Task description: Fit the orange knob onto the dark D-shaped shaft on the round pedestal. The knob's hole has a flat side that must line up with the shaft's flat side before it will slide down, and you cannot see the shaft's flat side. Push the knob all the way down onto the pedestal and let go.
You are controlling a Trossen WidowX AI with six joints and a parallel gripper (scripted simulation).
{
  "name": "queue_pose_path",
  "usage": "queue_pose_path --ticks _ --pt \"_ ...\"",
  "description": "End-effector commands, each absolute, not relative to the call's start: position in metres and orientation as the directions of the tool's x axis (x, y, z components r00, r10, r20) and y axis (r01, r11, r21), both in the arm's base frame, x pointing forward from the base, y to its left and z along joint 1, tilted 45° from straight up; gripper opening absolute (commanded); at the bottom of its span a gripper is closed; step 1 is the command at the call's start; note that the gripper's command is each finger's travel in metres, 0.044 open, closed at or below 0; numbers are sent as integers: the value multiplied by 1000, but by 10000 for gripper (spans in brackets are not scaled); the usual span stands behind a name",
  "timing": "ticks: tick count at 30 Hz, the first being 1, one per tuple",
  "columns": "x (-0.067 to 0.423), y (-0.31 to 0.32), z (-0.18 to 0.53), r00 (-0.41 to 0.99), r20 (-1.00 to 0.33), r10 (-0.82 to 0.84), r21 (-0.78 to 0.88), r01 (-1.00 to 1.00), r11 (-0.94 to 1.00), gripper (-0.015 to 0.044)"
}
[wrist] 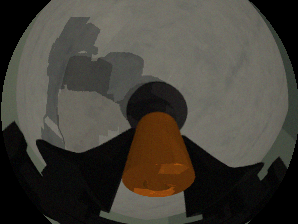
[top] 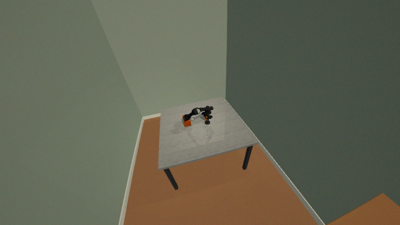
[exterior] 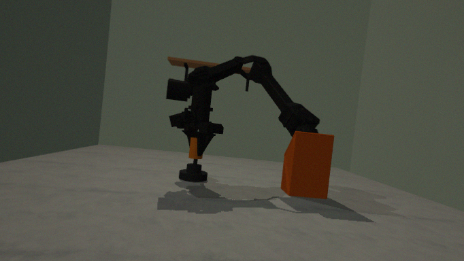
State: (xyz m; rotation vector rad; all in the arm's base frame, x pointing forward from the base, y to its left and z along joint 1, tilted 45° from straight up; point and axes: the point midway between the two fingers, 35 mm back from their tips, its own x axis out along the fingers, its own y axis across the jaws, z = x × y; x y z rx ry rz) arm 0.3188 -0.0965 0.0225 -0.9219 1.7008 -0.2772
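The orange knob [exterior: 193,149] [wrist: 157,152] [top: 207,118] is upright between the fingers of my gripper [exterior: 196,151] [wrist: 157,136], which is shut on it. The round dark pedestal [exterior: 192,175] [wrist: 157,95] [top: 207,122] stands on the table right below. In the exterior view a short piece of the dark shaft [exterior: 195,161] shows between the knob's lower end and the pedestal, so the knob is above the pedestal and not touching it. Whether the shaft's tip is inside the hole cannot be told. The knob hides the shaft in the wrist view, and neither flat side shows.
A large orange block [exterior: 311,166] [top: 187,123] stands at the arm's base, to the right of the pedestal in the exterior view. The arm [exterior: 277,90] arches between them. The grey table [top: 176,152] has its edges well away from the pedestal. A brown board [exterior: 177,62] shows behind the arm.
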Motion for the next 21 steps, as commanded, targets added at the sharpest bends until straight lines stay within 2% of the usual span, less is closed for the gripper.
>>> queue_pose_path --ticks 1,21 --pt "320 -96 23 -64 -714 -697 -568 -529 631 0" --pt "316 -97 18 -65 -714 -697 -564 -538 627 0"
